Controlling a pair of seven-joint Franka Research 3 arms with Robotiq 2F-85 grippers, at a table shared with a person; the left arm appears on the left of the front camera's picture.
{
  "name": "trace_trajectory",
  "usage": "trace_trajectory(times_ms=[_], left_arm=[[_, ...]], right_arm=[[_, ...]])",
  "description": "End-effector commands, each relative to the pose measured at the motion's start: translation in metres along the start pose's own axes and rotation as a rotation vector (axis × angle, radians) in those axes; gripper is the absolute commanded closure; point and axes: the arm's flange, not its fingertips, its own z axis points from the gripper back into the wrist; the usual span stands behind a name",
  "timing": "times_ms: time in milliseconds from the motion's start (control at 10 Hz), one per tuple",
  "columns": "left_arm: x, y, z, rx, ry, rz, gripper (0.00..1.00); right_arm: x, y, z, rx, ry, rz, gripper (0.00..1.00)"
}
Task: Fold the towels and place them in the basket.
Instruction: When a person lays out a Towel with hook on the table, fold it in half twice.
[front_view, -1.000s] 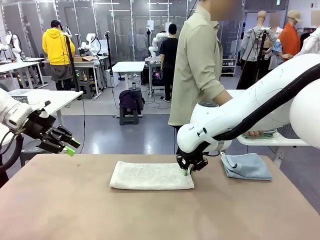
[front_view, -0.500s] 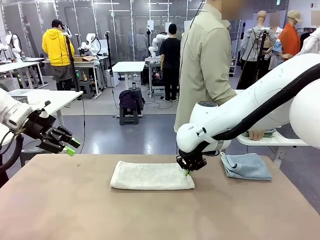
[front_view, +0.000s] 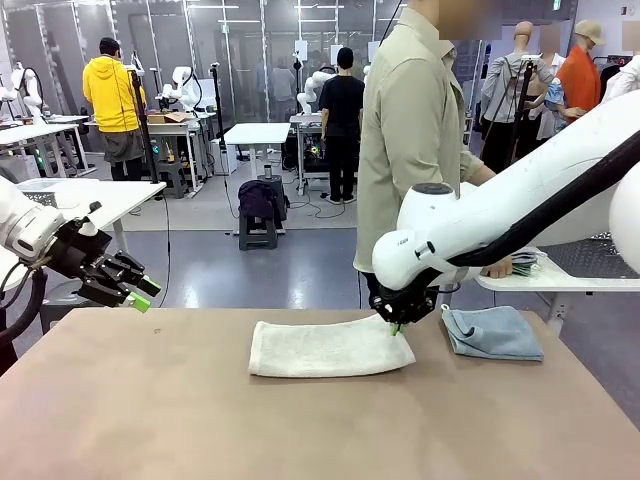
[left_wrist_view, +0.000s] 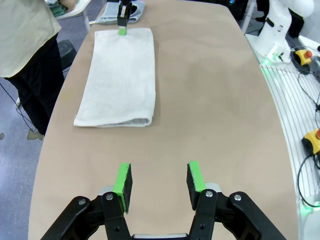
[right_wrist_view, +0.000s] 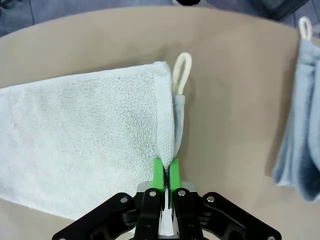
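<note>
While the right gripper (right_wrist_view: 164, 176) is pinching the short end of the cream towel (front_view: 328, 348) with its jaws closed tight on the layered edge, just below the hanging loop (right_wrist_view: 181, 73), that end is lifting slightly off the worktop (front_view: 200, 420). Gripping there is probably meant to carry the end over the rest of the cloth for another fold, since the towel is already lying as a long, doubled strip near the far edge of the worktop, about at its middle. Just beside it, toward the far right corner, the grey-blue towel (front_view: 493, 331) is lying in a loose bundle, not yet dealt with. Over the left edge of the worktop, the left gripper (left_wrist_view: 159, 184) is hovering with its jaws parted and gripping nothing, well apart from the cream towel, likely waiting out of the way. Beyond the far edge, a person (front_view: 412, 140) is standing and reaching toward a side table (front_view: 545, 283).
</note>
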Motion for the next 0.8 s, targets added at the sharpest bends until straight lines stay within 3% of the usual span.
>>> trace_trajectory(times_ms=[0, 400, 700], left_arm=[[0.000, -0.002, 0.001, 0.002, -0.001, -0.001, 0.43], [0.000, -0.002, 0.001, 0.002, -0.001, -0.001, 0.43], [0.000, -0.002, 0.001, 0.002, -0.001, -0.001, 0.43]], right_arm=[[-0.010, 0.006, 0.018, -0.040, -0.003, 0.065, 1.00], [-0.017, 0.088, 0.068, -0.129, 0.010, 0.129, 1.00], [-0.023, 0.160, 0.075, -0.162, 0.012, 0.150, 1.00]])
